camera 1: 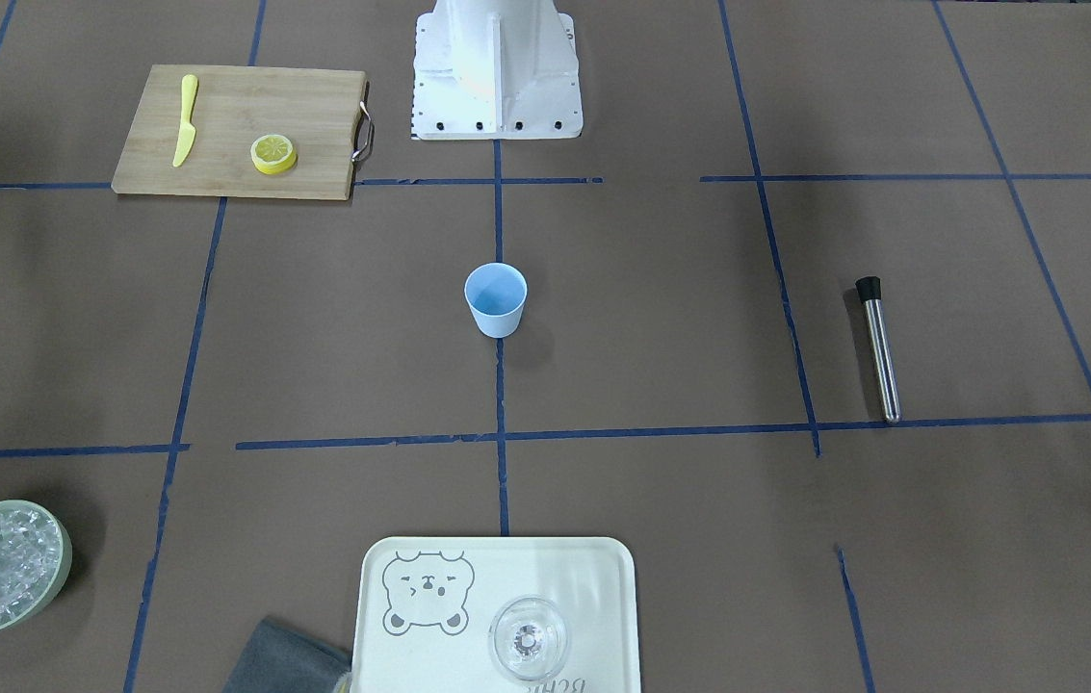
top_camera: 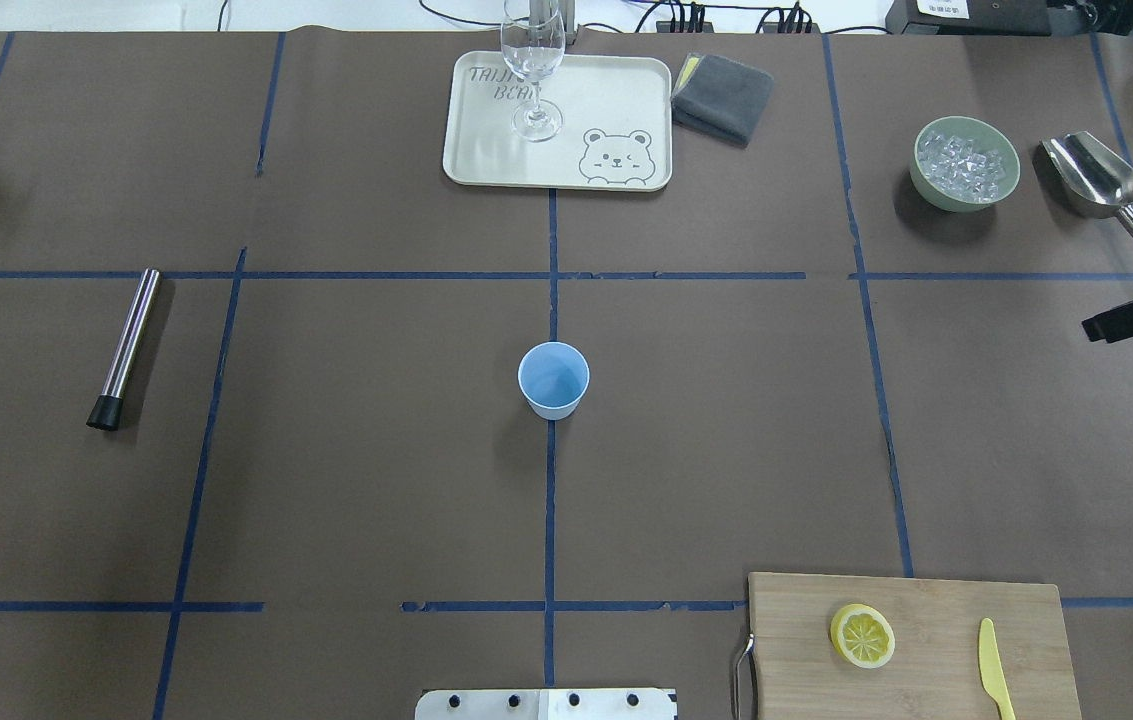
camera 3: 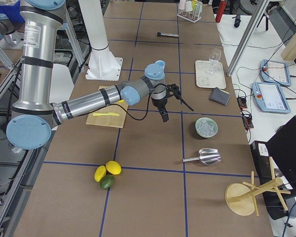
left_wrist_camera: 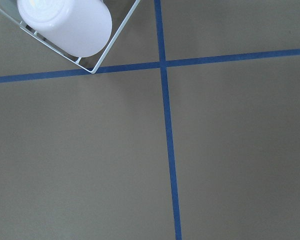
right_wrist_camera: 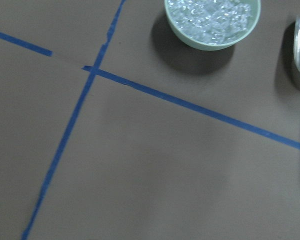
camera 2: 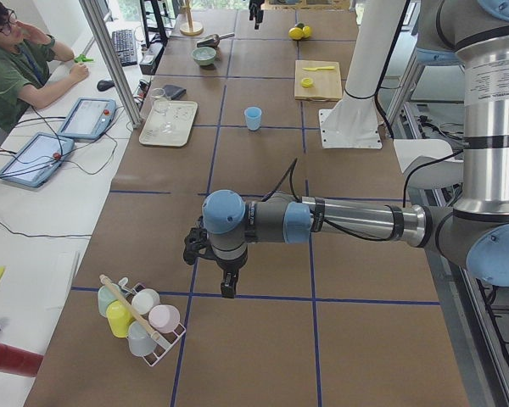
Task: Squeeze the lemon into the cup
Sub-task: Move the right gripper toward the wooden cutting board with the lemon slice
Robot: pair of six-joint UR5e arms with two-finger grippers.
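The lemon point(top_camera: 863, 635) is a yellow-rinded slice lying flat on a wooden cutting board point(top_camera: 926, 600) at the near right; it also shows in the front view point(camera 1: 273, 153). The light-blue cup point(top_camera: 553, 379) stands upright and empty at the table's middle, also in the front view point(camera 1: 495, 298). My right gripper point(top_camera: 1130, 257) hangs at the overhead view's right edge, near the ice bowl, with its two black fingers apart and empty. My left gripper point(camera 2: 210, 271) shows only in the exterior left view, above a mug rack, and it is open.
A yellow plastic knife point(top_camera: 994, 668) lies on the board. A pale green bowl of ice point(top_camera: 964, 163) and a metal scoop point(top_camera: 1096, 180) are far right. A tray point(top_camera: 616, 100) holds a clear glass point(top_camera: 533, 60). A metal muddler point(top_camera: 124, 347) lies at left. A mug rack point(camera 2: 140, 318) is by the left gripper.
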